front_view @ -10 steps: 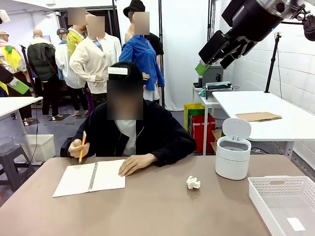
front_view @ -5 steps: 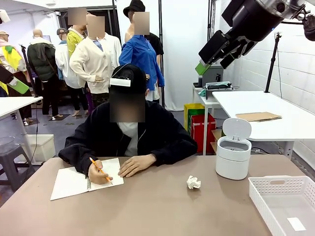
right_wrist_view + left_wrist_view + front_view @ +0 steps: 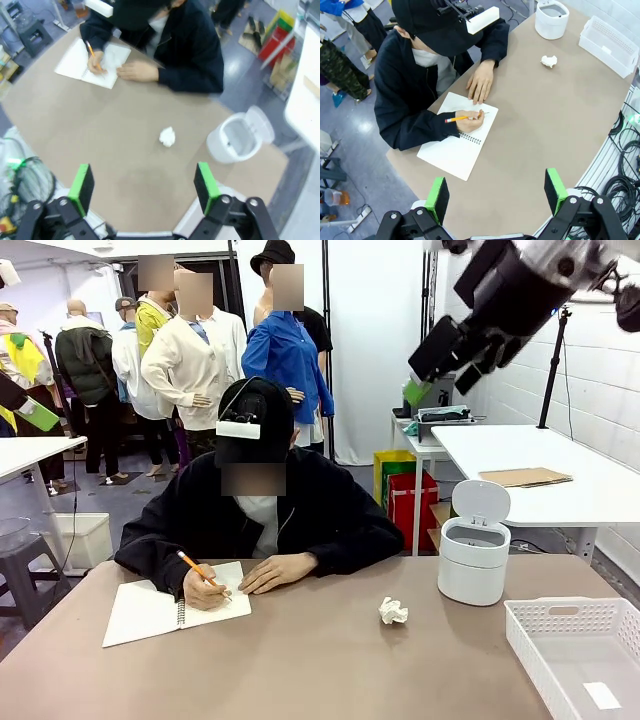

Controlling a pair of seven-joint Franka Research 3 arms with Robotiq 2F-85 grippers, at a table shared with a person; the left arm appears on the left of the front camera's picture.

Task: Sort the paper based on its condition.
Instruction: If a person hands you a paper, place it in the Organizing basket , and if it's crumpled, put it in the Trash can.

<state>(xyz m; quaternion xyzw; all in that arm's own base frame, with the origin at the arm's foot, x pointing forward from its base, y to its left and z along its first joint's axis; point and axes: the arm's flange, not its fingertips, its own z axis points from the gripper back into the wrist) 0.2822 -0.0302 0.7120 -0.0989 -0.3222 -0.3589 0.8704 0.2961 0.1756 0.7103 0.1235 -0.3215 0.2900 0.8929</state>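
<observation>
Your right gripper (image 3: 143, 186) hangs wide open and empty; nothing looks sorted yet, the crumpled wad (image 3: 167, 136) lying mid-frame on the table (image 3: 100, 125).

Table (image 3: 300, 670) holds notebook (image 3: 150, 612), paper wad (image 3: 393, 611), bin (image 3: 473, 560) — tray (image 3: 600, 608).

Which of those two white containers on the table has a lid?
The round bin, its lid flipped up; the rectangular slotted basket beside it is open-topped with no lid.
</observation>
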